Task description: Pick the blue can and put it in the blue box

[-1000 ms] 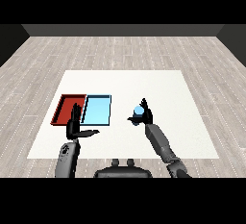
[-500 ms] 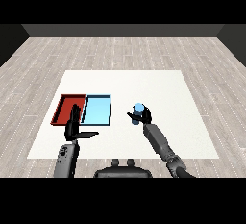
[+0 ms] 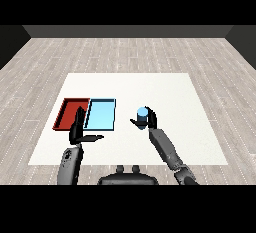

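The blue can (image 3: 142, 115) stands upright in my right hand (image 3: 148, 121), whose fingers and thumb curl round it. Can and hand are to the right of the light blue tray (image 3: 101, 114), with a gap of bare table between them. The red tray (image 3: 71, 113) lies against the blue tray's left side. My left hand (image 3: 78, 128) is open with straight fingers pointing up and the thumb stretched to the right. It hovers just in front of the seam between the two trays.
The white table (image 3: 170, 92) stretches wide behind and to the right of the trays. Its front edge runs beneath my forearms. Grey wooden floor (image 3: 128, 52) surrounds it.
My right hand has closed round the blue can and moved a little left with it. The left hand has stayed where it was.
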Action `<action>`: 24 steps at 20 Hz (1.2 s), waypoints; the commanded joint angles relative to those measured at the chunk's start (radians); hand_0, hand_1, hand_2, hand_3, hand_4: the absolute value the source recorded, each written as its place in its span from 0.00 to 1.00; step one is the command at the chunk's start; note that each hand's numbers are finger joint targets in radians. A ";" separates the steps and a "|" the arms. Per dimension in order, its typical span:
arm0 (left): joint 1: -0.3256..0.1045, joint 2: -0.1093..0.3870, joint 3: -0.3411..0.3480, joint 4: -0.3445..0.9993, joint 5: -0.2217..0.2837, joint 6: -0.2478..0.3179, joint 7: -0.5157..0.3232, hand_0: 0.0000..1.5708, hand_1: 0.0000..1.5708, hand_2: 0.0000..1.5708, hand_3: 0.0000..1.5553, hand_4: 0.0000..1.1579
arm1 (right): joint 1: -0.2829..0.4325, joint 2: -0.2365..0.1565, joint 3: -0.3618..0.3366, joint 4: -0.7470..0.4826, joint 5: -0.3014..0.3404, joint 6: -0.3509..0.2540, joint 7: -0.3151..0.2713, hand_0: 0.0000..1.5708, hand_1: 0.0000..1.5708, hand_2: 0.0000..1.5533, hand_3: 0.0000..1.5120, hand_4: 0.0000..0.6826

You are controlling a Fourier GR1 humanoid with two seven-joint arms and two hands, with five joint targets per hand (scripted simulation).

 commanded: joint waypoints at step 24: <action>-0.140 -0.042 -0.252 0.058 0.036 0.143 0.069 0.00 0.00 0.00 0.00 0.00 | 0.111 -0.135 -0.015 -0.471 0.096 0.144 0.180 0.92 0.92 0.94 0.89 0.82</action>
